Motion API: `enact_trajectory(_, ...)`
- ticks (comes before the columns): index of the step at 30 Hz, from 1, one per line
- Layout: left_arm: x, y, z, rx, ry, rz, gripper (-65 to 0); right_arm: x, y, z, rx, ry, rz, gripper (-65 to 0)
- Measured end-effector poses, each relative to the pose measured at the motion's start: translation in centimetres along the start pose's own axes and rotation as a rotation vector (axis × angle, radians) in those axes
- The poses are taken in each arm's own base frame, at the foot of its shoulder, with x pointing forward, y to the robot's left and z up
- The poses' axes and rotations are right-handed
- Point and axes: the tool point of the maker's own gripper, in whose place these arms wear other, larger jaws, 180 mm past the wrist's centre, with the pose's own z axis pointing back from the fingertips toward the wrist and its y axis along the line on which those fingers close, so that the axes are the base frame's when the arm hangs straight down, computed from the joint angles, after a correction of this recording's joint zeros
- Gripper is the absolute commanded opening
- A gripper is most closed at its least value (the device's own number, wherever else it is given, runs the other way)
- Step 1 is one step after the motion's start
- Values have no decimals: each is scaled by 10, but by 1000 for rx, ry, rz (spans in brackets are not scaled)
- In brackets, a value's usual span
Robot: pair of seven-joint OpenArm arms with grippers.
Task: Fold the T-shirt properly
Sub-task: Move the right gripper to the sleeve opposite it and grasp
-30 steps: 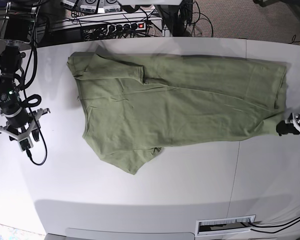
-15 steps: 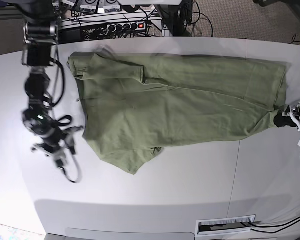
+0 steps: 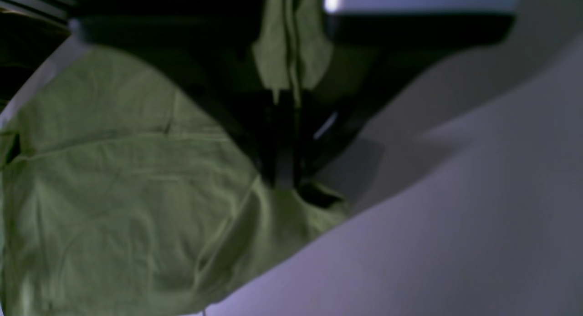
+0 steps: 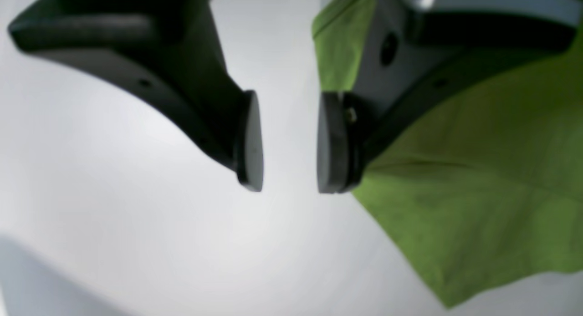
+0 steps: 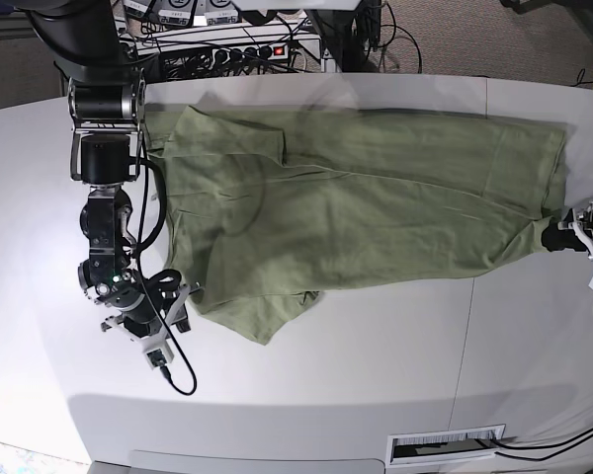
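left claw (image 5: 551,238): clamped on hem corner of soft sage-green T-shirt (image 5: 356,212) | right claw (image 4: 284,143): agape, empty (beside sleeve) | white counter (image 5: 376,385)

Even overhead light in the base view, with soft shadows on the table (image 5: 376,336) and bowed edges. The left wrist view is dim and blurred; the right wrist view is bright but soft.
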Motion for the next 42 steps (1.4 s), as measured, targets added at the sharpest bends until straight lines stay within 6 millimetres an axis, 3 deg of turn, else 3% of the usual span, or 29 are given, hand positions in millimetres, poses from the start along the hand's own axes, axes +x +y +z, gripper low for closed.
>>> enact_trajectory(5,0,0,0,0,1,0,-650,-45,11,-10,33,106,-42,-438)
enact_trajectory(13,0,0,0,-1,0,-1,-650,-46,11,-12,38,102,-57,-443)
enact_trajectory(20,0,0,0,-1,0,-2,-650,-53,17,-11,67,154,-99,-632)
enact_trajectory(26,0,0,0,-1,0,-1,-650,-55,18,-7,74,199,-102,-650)
enact_trajectory(30,0,-1,0,-1,0,-1,-650,-50,27,3,121,231,-101,-650)
enact_trajectory(32,0,0,0,-1,0,-1,-650,-37,35,9,153,203,-103,-650)
enact_trajectory(38,5,-7,3,-11,15,-42,-650,3,32,29,150,147,-57,-650)
enact_trajectory(42,15,-11,17,-6,15,-97,-650,6,37,40,173,173,-48,-650)
